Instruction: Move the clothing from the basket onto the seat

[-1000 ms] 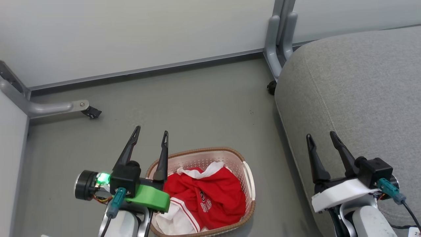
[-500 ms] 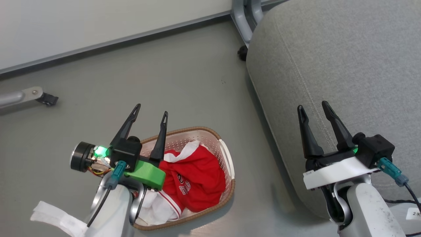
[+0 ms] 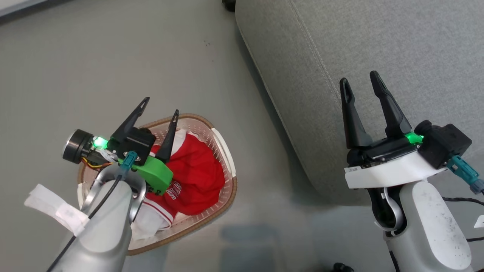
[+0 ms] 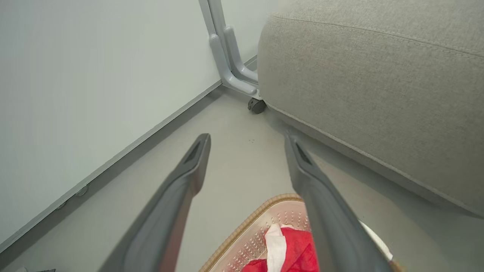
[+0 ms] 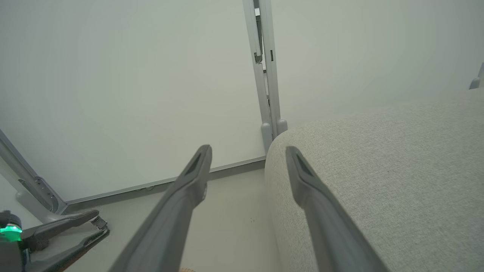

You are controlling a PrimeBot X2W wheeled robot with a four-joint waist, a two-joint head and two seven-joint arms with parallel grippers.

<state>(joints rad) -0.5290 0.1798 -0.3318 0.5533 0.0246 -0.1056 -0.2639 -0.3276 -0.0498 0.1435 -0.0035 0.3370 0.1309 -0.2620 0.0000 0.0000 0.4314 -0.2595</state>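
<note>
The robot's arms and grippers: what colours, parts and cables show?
The left gripper and right gripper each have two dark fingers, a black block, a green light and a teal plug on a black cable. The left has a green bracket, the right a white bracket. Both arms are pale grey.

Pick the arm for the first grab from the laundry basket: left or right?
Left, most likely. The left gripper, open, hangs over the laundry basket with the red garments below it. The right gripper, also open, is over the grey seat cushion, off to the basket's side.
</note>
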